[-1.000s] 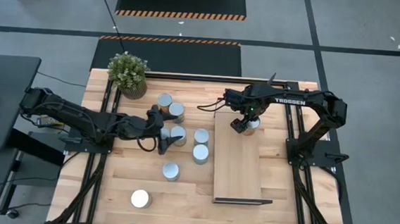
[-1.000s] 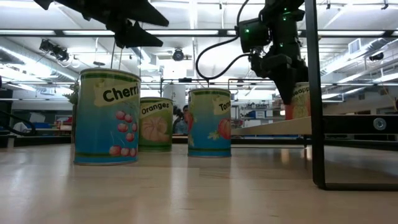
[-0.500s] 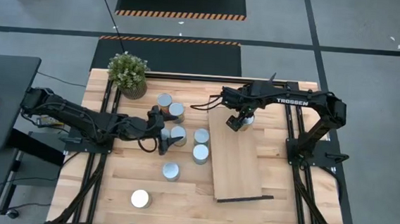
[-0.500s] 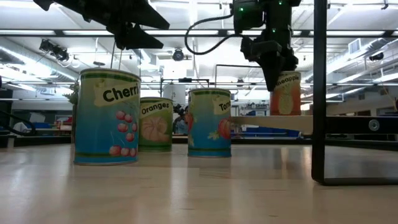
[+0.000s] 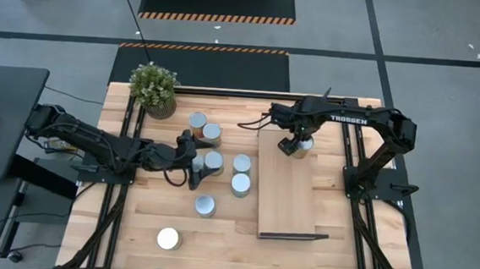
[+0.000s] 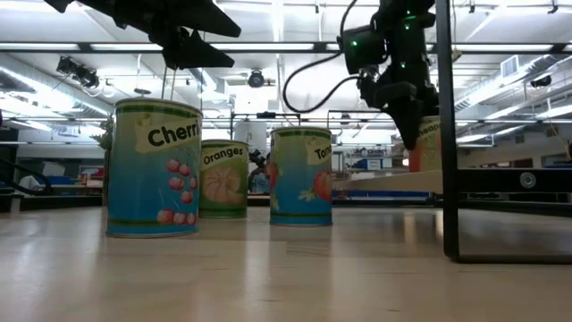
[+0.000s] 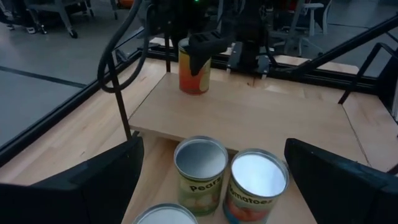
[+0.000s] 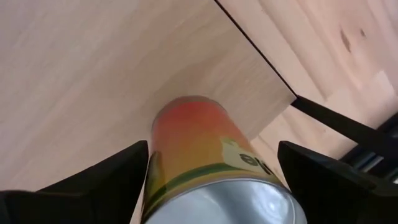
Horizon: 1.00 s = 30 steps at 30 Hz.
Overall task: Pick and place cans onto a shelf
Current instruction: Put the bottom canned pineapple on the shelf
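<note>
high view: right claw (image 5: 295,144) over the far end of the shelf (image 5: 287,193), straddling an orange can (image 5: 302,146) that stands near the shelf's far right corner; whether the fingers press the can, cannot tell from here. shelf lying on the right half of the tabletop (image 5: 139,238), long side running far to near. left claw (image 5: 194,163) at mid-tabletop, spread wide beside a cluster of silver-lidded cans (image 5: 213,161); two more cans near the potted plant (image 5: 153,89) at the far left corner, one toward the near edge, and a white-topped can (image 5: 167,239) close to the near left corner.

low view: right claw (image 6: 409,121) hanging in front of the orange can (image 6: 427,143) on the raised shelf (image 6: 393,183), behind a black frame post (image 6: 445,134). cherry can (image 6: 152,167), oranges can (image 6: 223,179) and a third can (image 6: 300,175) upright on the tabletop.

left wrist view: left claw's dark fingers (image 7: 93,183) far apart, gripping nothing; two cans (image 7: 200,165) just ahead, touching side by side against the shelf's edge. orange can (image 7: 194,65) upright at the shelf's far end with the right claw (image 7: 205,50) around it.

right wrist view: orange can (image 8: 205,162) between the right claw's fingers (image 8: 93,180), a clear gap on the right side, so spread and not squeezing; can base resting on the shelf (image 8: 93,68) near its corner.
</note>
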### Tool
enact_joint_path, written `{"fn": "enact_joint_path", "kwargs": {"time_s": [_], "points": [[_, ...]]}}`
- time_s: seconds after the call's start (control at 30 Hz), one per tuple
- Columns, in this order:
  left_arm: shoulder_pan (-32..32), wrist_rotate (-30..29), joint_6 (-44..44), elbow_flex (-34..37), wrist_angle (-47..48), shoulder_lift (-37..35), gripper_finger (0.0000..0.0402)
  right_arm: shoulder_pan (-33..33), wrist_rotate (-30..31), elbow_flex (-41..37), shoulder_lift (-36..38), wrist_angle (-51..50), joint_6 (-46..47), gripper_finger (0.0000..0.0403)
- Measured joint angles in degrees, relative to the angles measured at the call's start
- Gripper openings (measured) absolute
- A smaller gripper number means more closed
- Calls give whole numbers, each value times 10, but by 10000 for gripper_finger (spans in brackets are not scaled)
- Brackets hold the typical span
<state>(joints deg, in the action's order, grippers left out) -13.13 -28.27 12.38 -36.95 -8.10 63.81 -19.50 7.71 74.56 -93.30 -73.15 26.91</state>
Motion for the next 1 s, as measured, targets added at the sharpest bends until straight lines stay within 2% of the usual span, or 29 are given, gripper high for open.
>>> {"fn": "enact_joint_path", "kwargs": {"time_s": [0.27,0.67,1.0], "points": [[-4,0,0,0,3,0,396,-2,-9,-38,1,14,15,366],[-4,0,1,0,3,0,396,52,-13,-39,1,30,46,366],[-4,0,1,0,3,0,396,61,-20,-28,1,24,46,366]]}}
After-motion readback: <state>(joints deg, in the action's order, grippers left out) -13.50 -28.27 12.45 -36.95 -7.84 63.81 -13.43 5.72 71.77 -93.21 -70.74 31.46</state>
